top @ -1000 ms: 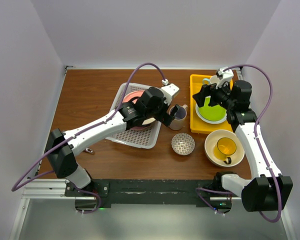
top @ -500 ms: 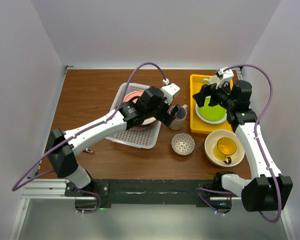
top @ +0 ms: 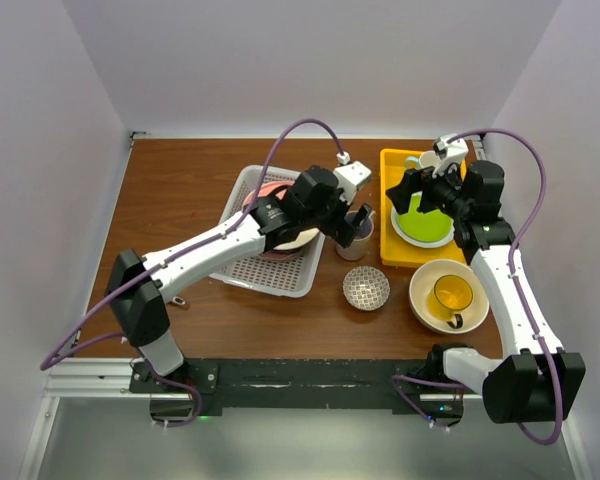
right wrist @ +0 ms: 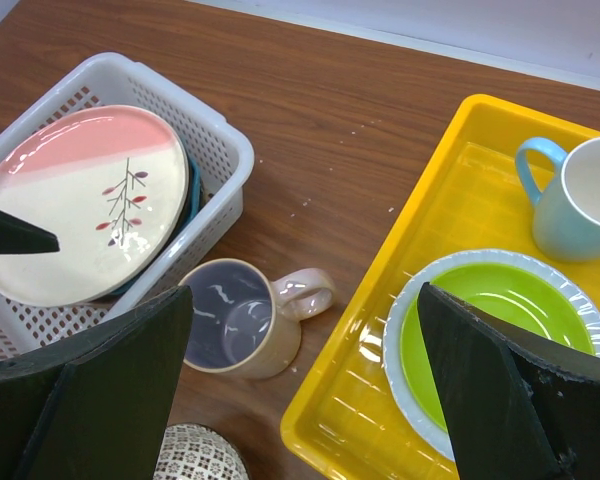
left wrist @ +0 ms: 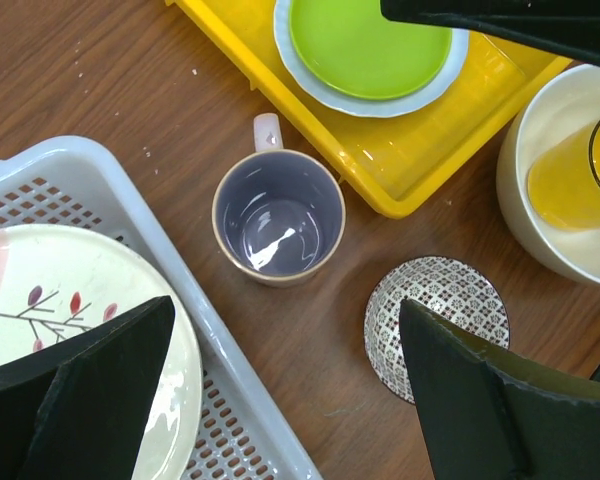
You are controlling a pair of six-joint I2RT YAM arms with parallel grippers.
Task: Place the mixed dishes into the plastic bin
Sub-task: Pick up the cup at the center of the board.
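The white plastic bin (top: 270, 285) (left wrist: 234, 364) (right wrist: 230, 150) holds a pink-and-cream plate (top: 272, 190) (left wrist: 80, 290) (right wrist: 90, 190). Right of it a beige mug (top: 355, 245) (left wrist: 278, 215) (right wrist: 235, 315) stands upright on the wood. My left gripper (top: 352, 228) (left wrist: 285, 303) hovers open above this mug, holding nothing. A small patterned bowl (top: 366, 288) (left wrist: 430, 300) sits nearer the front. A large cream bowl (top: 425, 290) (left wrist: 540, 200) contains a yellow mug (top: 452, 295). My right gripper (top: 417, 195) (right wrist: 302, 290) hangs open and empty over the yellow tray's left edge.
The yellow tray (top: 392, 250) (right wrist: 380, 400) at the back right carries a green plate (top: 420, 225) (right wrist: 480, 320) and a light blue mug (right wrist: 580, 200). White walls close in on three sides. A small metal piece (top: 180, 300) lies near the left arm's base.
My left arm has swung right and slightly farther back, from over the bin's right edge to above the beige mug. The right arm has stayed still.
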